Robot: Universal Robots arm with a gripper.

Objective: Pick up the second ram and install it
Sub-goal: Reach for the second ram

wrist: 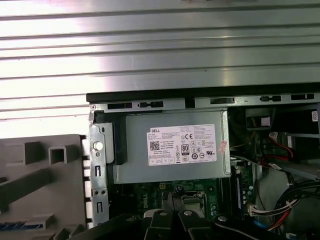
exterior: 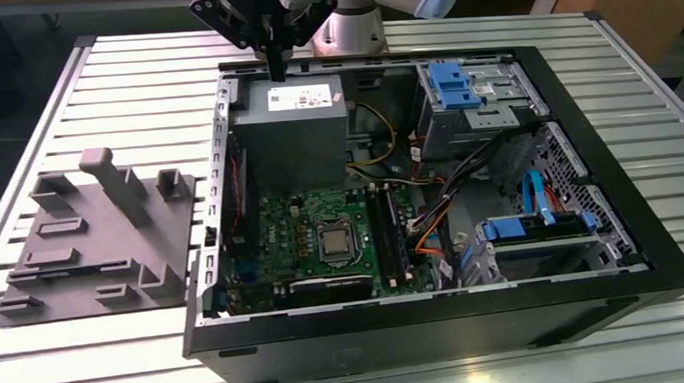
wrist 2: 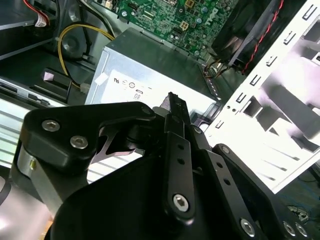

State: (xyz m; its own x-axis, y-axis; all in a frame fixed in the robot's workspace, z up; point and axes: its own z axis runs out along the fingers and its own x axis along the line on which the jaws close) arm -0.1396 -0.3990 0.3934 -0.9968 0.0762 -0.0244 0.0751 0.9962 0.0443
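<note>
Second ram (wrist: 15, 226), apparently the blue strip in the grey tray (wrist: 70, 192), is not yet picked: the gripper (exterior: 277, 75) hovers over the power supply (exterior: 294, 124) with jaws drawn together, so pickup would need them opened.

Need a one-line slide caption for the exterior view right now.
Gripper poised above the power supply in the open computer case, grey tray alongside.

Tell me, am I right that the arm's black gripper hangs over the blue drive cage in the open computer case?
Not quite: the exterior view shows the gripper hanging over the grey power supply, in that open computer case.
</note>
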